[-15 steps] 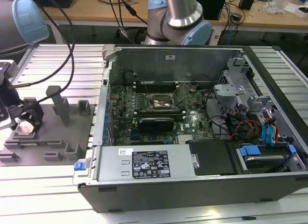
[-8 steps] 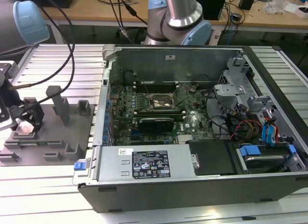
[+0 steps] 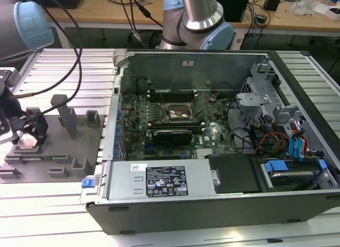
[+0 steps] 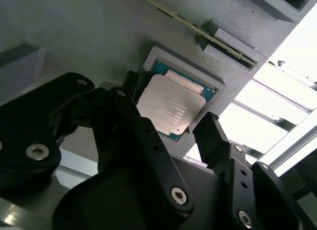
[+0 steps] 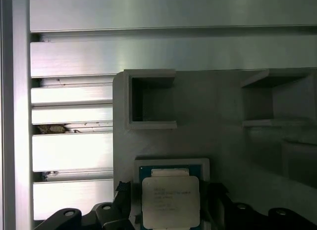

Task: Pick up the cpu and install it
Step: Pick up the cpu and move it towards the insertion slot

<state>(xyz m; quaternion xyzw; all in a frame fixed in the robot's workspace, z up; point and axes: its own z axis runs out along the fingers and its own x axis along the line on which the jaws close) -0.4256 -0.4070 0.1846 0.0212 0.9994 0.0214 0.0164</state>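
At the exterior view's left, the claw point(image 4: 171, 114) hangs wide over the grey tray point(image 4: 74, 32), fingers flanking the cpu point(image 4: 166, 104) in its recess.

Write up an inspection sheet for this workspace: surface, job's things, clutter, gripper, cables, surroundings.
Surface: slatted metal table carrying a grey tray and an open computer case.
Job's things: cpu lying flat in a tray recess; socket on the motherboard inside the case.
Clutter: small brown scrap in a table slot.
Gripper: gripper open over the cpu, fingers either side of it, apparently clear of it.
Cables: black cables hanging over the table; coloured wires inside the case.
Surroundings: wooden bench behind.
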